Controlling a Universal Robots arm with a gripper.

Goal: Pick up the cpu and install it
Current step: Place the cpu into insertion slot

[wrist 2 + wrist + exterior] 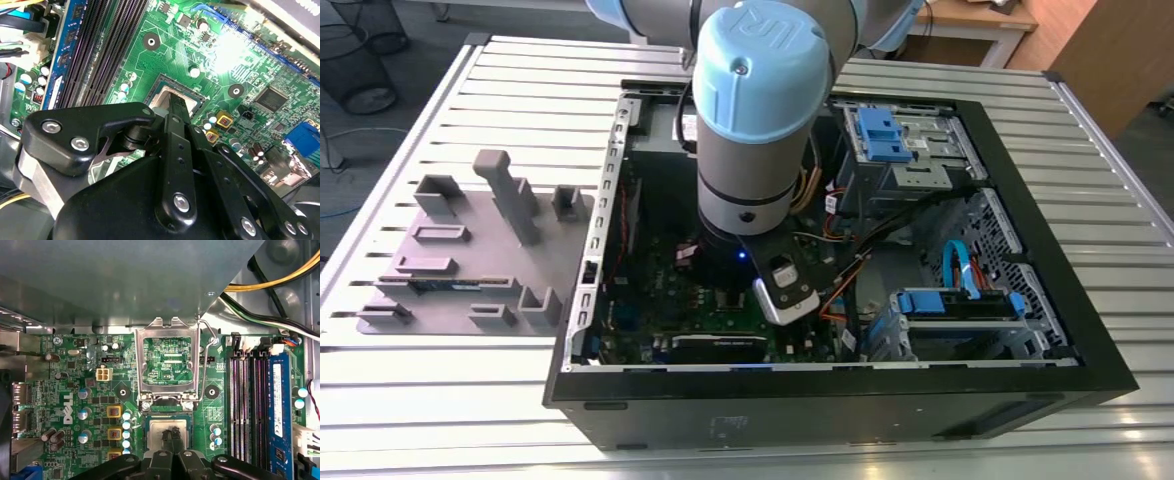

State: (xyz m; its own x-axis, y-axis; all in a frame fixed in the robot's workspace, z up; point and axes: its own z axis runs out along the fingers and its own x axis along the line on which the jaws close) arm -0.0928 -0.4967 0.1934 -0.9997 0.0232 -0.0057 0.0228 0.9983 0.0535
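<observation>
Closest to the lens in the first wrist view was the gripper [172,436], its black linkage reaching down onto the cpu [156,431]. It was shut and not gripping the chip. The cpu lay flat, silvery top up, inside the square socket [145,437] near the middle of the green motherboard [75,390], between the memory slots [245,400] and a row of small capacitors [126,427]. Just beside the socket the metal socket frame [167,326] stood swung open on its hinge, the board showing through its window, and the wire lever [212,365] was raised (not latched). In the exterior view the arm [754,120] plunged into the open computer case [1067,330], which lay on the slatted table [480,420]. Judging by this, the picking up was done and the chip looked placed in its seat or very nearly so. The frame was not yet closed over it and the lever not yet locked.
</observation>
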